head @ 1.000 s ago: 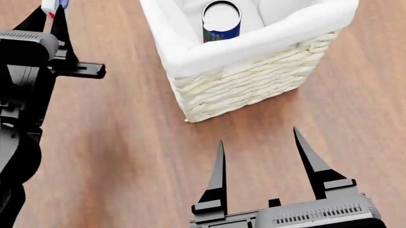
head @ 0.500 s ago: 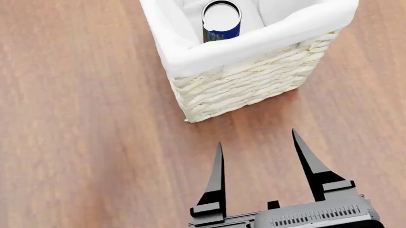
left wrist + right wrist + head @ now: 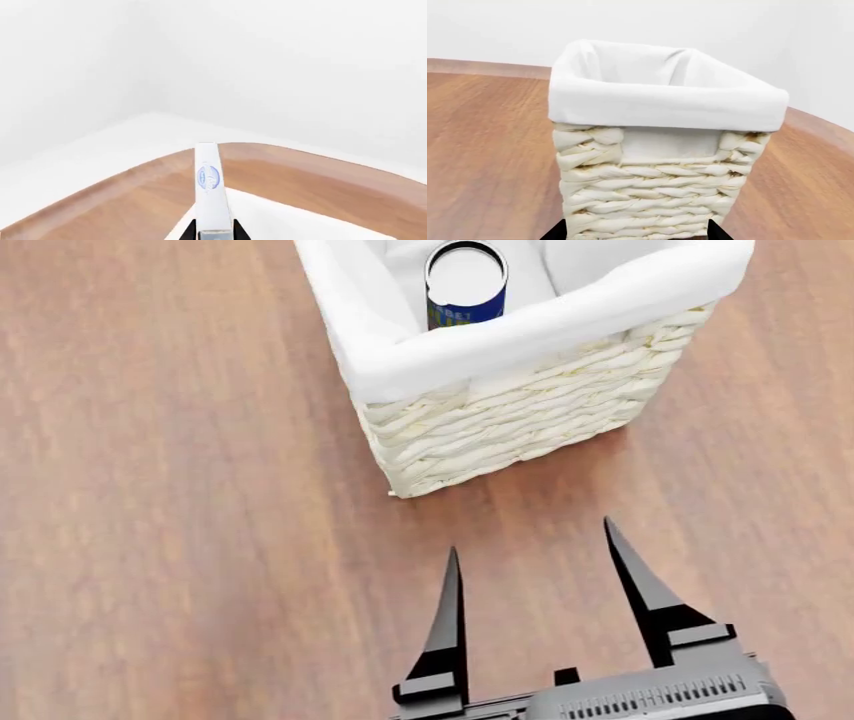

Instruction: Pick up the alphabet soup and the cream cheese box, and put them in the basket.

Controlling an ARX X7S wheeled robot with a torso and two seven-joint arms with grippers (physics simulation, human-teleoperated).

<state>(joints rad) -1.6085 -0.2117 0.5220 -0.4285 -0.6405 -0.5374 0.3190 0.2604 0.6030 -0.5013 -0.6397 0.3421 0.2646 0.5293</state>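
The soup [image 3: 466,285] stands upright inside the basket [image 3: 521,410], which sits on the wooden worktop [image 3: 187,490]. The box [image 3: 209,187] is pinched edge-on in the left gripper's [image 3: 213,234] jaws, held up above a far worktop edge. The right gripper [image 3: 534,580] hovers just short of the basket, jaws spread and empty.

Wood-grain surface [image 3: 187,490] w/ curved edge, plain white walls [image 3: 280,65] behind, even light.
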